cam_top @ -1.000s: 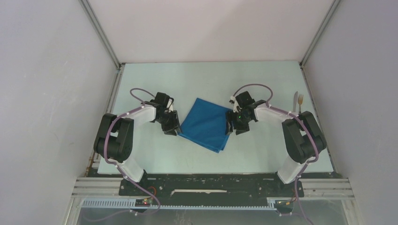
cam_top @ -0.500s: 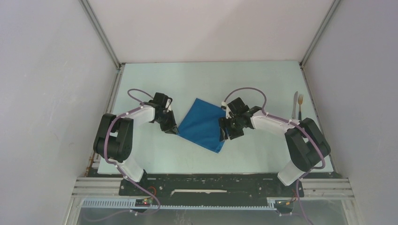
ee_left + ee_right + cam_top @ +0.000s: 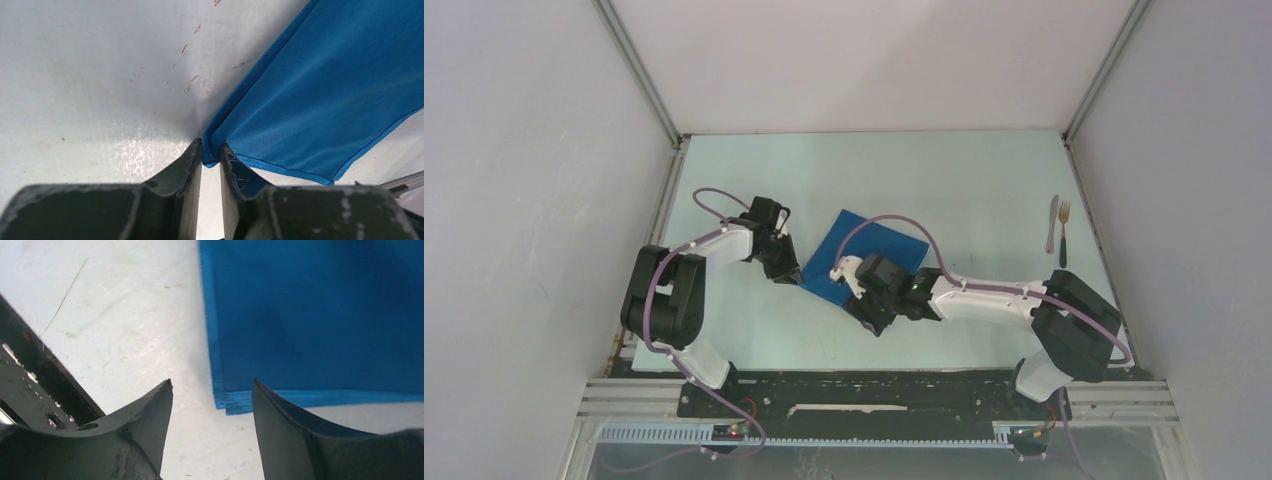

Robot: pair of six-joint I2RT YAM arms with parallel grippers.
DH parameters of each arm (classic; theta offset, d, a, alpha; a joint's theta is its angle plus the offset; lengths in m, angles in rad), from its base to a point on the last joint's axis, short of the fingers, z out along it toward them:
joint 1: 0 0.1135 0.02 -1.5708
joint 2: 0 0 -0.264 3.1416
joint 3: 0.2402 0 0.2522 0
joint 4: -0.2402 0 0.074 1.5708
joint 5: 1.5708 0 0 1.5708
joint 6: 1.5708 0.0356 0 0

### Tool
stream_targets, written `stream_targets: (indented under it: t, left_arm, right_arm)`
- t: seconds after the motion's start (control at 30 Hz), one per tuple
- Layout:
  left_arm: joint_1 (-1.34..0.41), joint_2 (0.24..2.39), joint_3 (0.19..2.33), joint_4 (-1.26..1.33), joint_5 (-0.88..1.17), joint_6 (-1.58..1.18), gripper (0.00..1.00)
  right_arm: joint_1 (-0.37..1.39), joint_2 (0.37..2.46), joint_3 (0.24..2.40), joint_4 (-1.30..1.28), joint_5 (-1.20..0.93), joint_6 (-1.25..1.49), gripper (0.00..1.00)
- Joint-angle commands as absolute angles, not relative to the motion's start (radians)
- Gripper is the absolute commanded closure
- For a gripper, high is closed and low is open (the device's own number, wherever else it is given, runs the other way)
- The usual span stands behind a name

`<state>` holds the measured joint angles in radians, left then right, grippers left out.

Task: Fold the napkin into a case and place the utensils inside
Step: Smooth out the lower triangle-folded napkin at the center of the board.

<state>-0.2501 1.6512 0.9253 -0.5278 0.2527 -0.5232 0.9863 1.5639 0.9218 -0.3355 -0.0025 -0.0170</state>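
The blue napkin [image 3: 864, 255] lies folded in layers at mid-table. My left gripper [image 3: 790, 272] is shut on the napkin's left corner [image 3: 212, 156]; the cloth [image 3: 325, 90] stretches away to the upper right. My right gripper [image 3: 864, 310] reaches across low over the napkin's near corner, open and empty; in the right wrist view [image 3: 212, 385] the stacked corner [image 3: 230, 402] lies between the jaws, below them. The silvery knife [image 3: 1051, 222] and the dark-handled fork [image 3: 1063, 232] lie side by side at the far right.
The pale table [image 3: 984, 180] is walled on three sides. A metal rail [image 3: 874, 395] runs along the near edge, showing as a dark strip [image 3: 30, 370] in the right wrist view. Scuff marks [image 3: 190, 82] dot the surface by the left gripper.
My right arm has swung left and toward the near edge, from the napkin's right side to its near corner. The napkin now looks about as wide as before. My left gripper has held still on the left corner.
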Motion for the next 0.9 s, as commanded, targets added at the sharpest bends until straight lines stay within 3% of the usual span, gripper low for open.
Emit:
stream_targets:
  t: [0.0, 0.1, 0.27, 0.43, 0.87]
  left_arm:
    - [-0.234, 1.636, 0.945, -0.522, 0.238, -0.526, 0.76]
    - [-0.222, 1.648, 0.953, -0.523, 0.246, -0.527, 0.76]
    - [-0.217, 1.655, 0.96, -0.522, 0.25, -0.529, 0.76]
    - [-0.205, 1.66, 0.967, -0.523, 0.253, -0.528, 0.76]
    - [-0.183, 1.674, 0.979, -0.526, 0.268, -0.527, 0.78]
  right_arm:
    - [1.025, 1.586, 0.952, -0.285, 0.044, -0.215, 0.33]
    - [0.999, 1.602, 0.973, -0.318, -0.018, -0.249, 0.35]
    - [0.956, 1.641, 1.007, -0.347, -0.109, -0.275, 0.47]
    - [0.96, 1.677, 1.024, -0.362, -0.122, -0.272, 0.39]
    - [0.992, 1.73, 1.056, -0.399, -0.127, -0.248, 0.37]
